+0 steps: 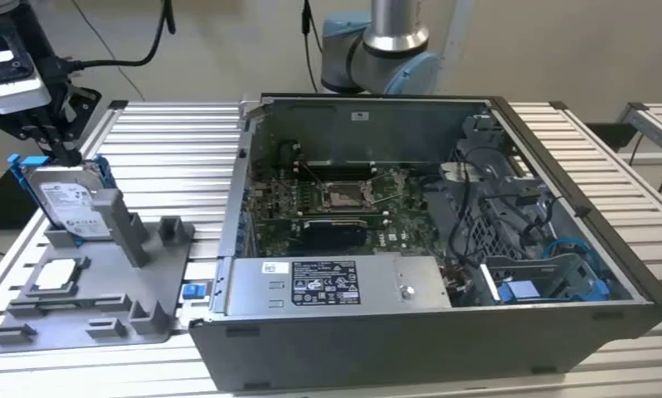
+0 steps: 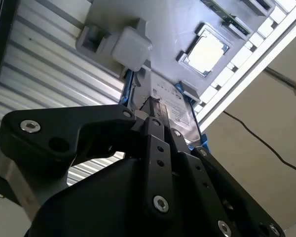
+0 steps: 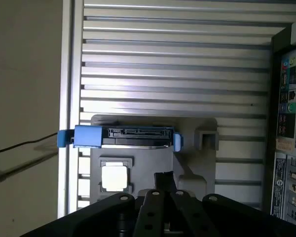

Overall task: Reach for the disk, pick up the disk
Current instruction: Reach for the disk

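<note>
On the slatted bench (image 1: 176,141), the disk (image 1: 65,199) stands upright in a grey holder (image 1: 99,307), the tool (image 1: 62,156) pressed together just above it. Beyond sits an open computer case (image 1: 420,332). The first wrist view shows the disk's connector edge, the exterior view its label.

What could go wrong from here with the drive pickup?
1. The gripper is right at the top edge of the silver metal hard drive with the blue plastic bracket. The drive stands upright in the grey plastic fixture, so an off-centre grasp could tilt it and jam it against the grey post.
2. A slip could drop it onto the small square silver chip lying in the same fixture.
</note>
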Robot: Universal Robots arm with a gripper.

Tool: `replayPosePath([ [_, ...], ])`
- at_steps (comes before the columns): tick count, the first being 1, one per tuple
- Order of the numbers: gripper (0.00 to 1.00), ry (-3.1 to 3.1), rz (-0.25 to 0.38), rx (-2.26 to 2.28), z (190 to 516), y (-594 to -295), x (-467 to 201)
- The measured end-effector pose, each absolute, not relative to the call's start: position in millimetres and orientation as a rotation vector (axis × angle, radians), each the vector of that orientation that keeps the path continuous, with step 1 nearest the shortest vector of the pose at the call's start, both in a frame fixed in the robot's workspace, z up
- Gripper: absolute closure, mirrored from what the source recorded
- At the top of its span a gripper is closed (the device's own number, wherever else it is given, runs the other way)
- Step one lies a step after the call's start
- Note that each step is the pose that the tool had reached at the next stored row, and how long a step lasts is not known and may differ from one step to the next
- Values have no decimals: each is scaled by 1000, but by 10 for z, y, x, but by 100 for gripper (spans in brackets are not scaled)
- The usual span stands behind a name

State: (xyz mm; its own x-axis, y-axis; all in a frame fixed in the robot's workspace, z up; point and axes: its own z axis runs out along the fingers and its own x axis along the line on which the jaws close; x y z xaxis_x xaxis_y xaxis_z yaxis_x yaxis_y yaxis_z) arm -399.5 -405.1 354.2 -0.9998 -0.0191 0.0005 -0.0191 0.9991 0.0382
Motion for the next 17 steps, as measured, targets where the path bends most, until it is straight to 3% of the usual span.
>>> replayPosePath([
  [17, 100, -3140, -60, 32, 3519, -3754, -4396],
])
